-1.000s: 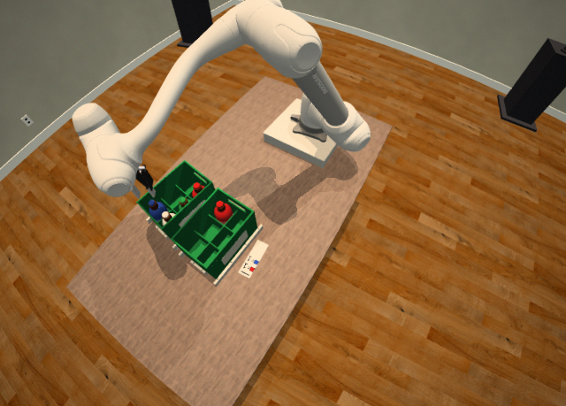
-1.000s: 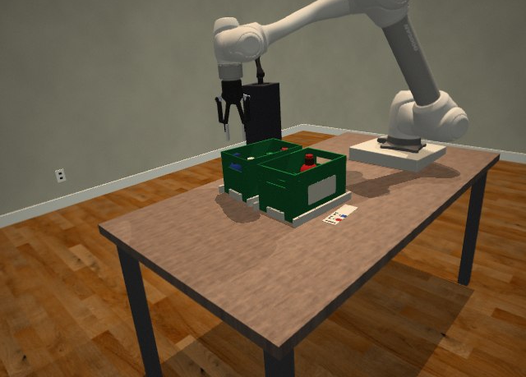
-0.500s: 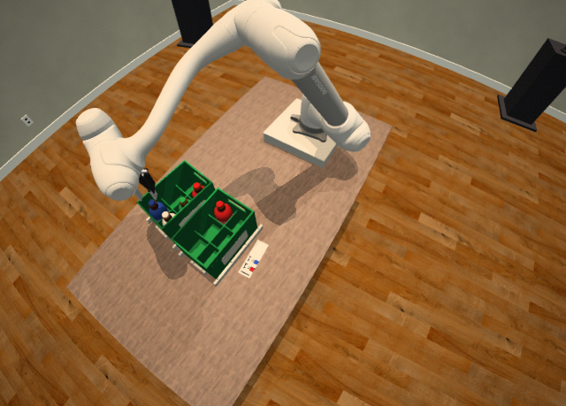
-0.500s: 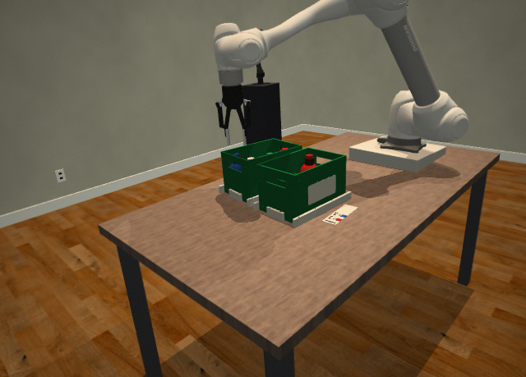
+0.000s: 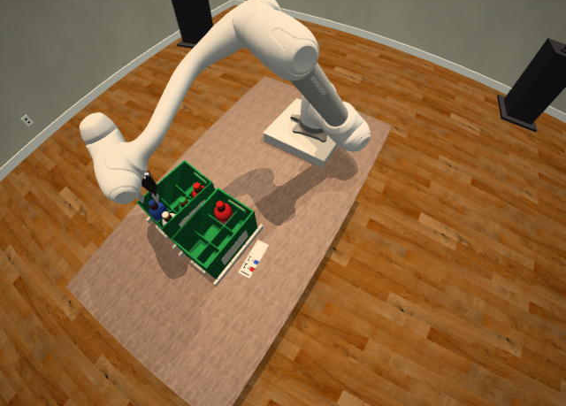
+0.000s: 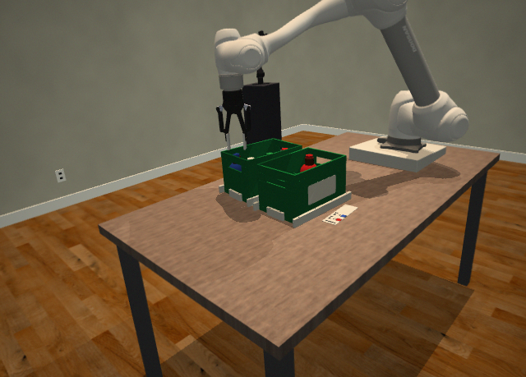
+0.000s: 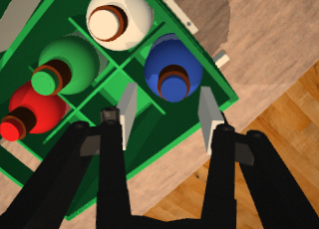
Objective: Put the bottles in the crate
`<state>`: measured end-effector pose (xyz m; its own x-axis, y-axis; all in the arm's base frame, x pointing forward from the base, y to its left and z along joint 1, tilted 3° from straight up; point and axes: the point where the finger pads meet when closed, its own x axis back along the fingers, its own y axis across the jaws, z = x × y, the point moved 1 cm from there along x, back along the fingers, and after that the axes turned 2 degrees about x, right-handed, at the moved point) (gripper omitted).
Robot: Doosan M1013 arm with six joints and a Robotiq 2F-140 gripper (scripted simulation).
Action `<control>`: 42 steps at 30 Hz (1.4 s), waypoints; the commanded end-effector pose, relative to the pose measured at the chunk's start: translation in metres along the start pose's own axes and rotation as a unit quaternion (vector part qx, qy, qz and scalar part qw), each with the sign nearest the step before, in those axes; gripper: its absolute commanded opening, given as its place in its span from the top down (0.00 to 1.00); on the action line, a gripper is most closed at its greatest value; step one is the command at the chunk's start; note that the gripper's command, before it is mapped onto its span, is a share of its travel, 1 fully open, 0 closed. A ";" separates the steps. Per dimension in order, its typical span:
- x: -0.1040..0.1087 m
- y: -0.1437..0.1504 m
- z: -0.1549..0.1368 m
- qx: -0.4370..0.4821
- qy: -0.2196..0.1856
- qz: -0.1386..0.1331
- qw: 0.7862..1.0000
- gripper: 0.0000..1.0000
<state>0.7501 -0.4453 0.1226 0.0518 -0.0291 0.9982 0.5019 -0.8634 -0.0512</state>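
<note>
My gripper is open and empty, lowered just above the corner of the bottle crate; it also shows in the exterior view. Its fingertips straddle the blue-label bottle, which stands in the corner cell. Beside it in this crate stand a white-label bottle, a green-label bottle and a red-label bottle. The second crate holds one red-label bottle upright in a far cell. The pick list lies beside that crate, showing a blue and a red mark.
The arm's base plate stands at the far end of the table. The table edge runs close to the bottle crate's outer side. Two black pillars stand on the floor away from the table.
</note>
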 end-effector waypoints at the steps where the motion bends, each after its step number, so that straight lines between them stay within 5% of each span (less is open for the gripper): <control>1: -0.003 0.000 0.000 0.000 0.000 0.000 1.000 0.62; 42: -0.045 0.000 0.000 0.000 0.000 0.000 1.000 0.62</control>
<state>0.7478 -0.4440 0.0779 0.0518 -0.0291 0.9982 0.5019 -0.8634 -0.0512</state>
